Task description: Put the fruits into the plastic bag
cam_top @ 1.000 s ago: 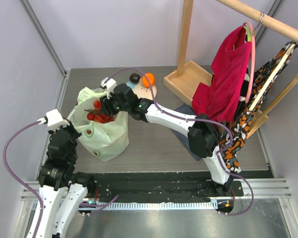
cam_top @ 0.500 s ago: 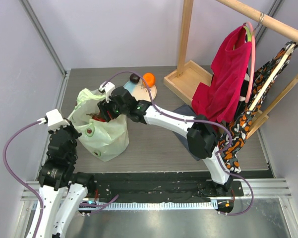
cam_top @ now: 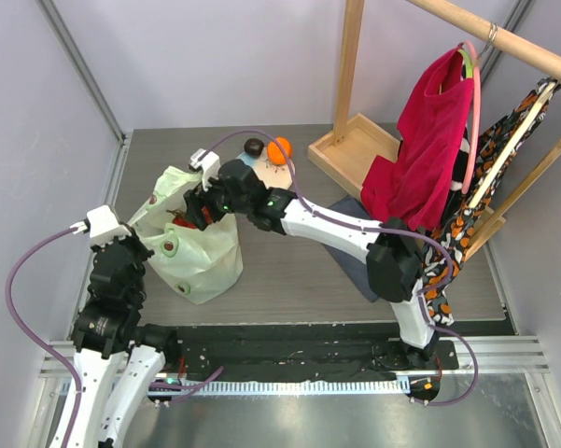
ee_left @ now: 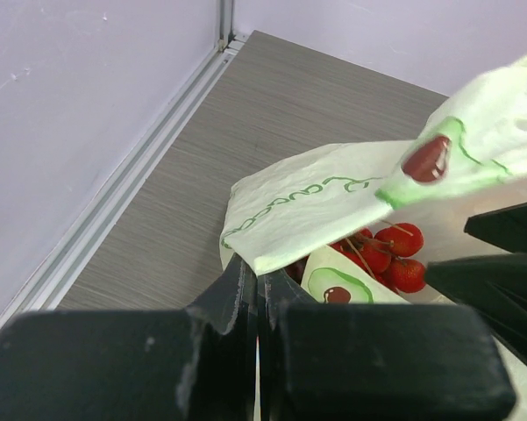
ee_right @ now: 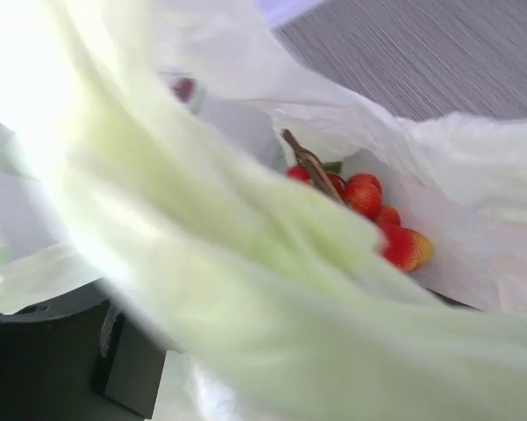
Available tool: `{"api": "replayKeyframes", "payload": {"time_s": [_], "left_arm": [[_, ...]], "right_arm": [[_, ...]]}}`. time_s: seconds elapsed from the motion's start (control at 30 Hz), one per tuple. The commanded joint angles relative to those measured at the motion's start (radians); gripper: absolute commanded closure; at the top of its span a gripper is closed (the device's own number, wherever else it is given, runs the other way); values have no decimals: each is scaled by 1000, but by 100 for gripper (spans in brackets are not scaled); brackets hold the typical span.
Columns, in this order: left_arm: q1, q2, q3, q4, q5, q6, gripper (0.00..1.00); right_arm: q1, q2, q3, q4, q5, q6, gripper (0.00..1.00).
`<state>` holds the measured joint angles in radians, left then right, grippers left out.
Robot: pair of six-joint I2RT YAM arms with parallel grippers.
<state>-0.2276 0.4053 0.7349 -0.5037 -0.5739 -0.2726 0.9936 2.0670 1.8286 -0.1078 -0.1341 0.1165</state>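
**Both grippers at the bag, red fruits inside**

At the near left, left gripper [ee_left: 257,282] with fingers pressed flat together, pinching the near-left rim of the plastic bag [cam_top: 201,261] and holding that edge up. Bag standing on the left part of the table [cam_top: 289,271], pale green film with avocado prints, mouth open toward the far side.

Inside the bag, a cluster of red fruits [ee_left: 390,250] on thin stems, low against the inner wall. Same cluster seen from the right wrist [ee_right: 368,197], past a blurred sheet of film draped close across that camera.

Just right of the cluster, right gripper [cam_top: 191,213] reaching down into the bag mouth from the far right. From the left wrist, its two dark fingers [ee_left: 495,294] parted, pale film showing in the gap, nothing visibly between them.

Farther right and well apart from the bag, a dark round fruit [cam_top: 253,147] and an orange [cam_top: 279,149], side by side, on a pale round dish [cam_top: 291,172] at the far edge, partly hidden by the right arm.

At the far right, a wooden rack [cam_top: 355,149] with a red cloth [cam_top: 429,140] hanging from its rail and a patterned cloth [cam_top: 467,219] beside it.
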Motion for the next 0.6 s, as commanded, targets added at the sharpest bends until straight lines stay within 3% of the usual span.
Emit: {"api": "replayKeyframes", "payload": {"time_s": [0.0,0.2,0.3,0.57], "left_arm": [[4,3,20,56,6,3,100],[5,3,21,56,6,4,100],[5,4,20,56,6,4,100],[5,10,21,57,11,3,100]], "right_arm": [[5,-163,-111,244,-140,6,25],[7,-344,-369,485,-320,5,26],[7,-433,-495,583,-318,14,26],[5,-551,-595,602,-374,8,22]]}}
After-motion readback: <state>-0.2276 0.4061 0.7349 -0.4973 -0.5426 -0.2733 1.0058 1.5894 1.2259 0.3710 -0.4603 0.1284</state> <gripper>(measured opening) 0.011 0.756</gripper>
